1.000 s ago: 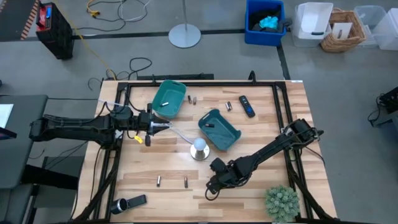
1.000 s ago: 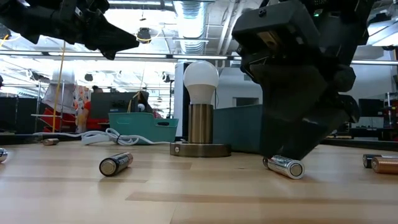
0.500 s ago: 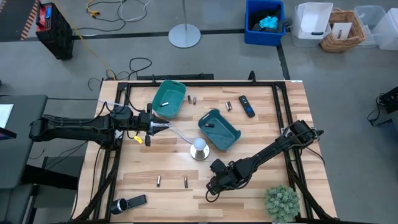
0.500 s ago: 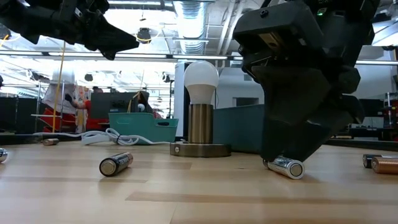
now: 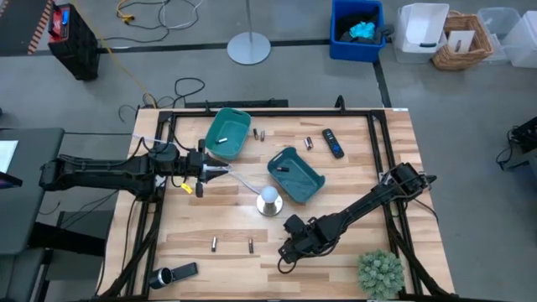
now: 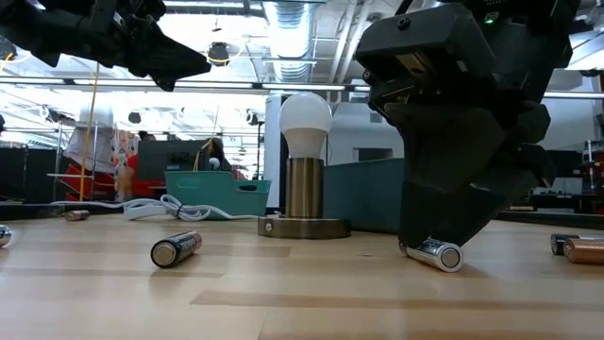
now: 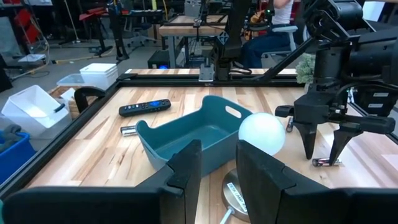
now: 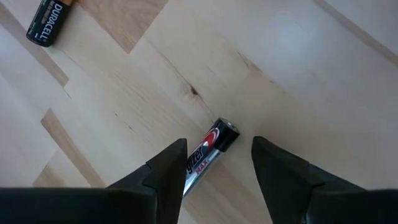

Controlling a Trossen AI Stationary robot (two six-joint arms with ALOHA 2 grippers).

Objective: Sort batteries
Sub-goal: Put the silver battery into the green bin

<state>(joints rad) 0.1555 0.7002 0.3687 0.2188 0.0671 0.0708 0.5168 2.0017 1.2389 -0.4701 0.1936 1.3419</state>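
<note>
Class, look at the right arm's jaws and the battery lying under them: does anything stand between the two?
Nothing visible does. The right gripper hangs with open jaws astride the silver battery, which lies bare on the wooden table; the other battery lies well aside.

Robot lab (benches, storage bins).

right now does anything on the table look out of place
Yes: a lamp with a round white bulb stands mid-table beside a teal bin, and a remote lies near the far edge. Neither is a battery. Nothing looks spilled or damaged.
</note>
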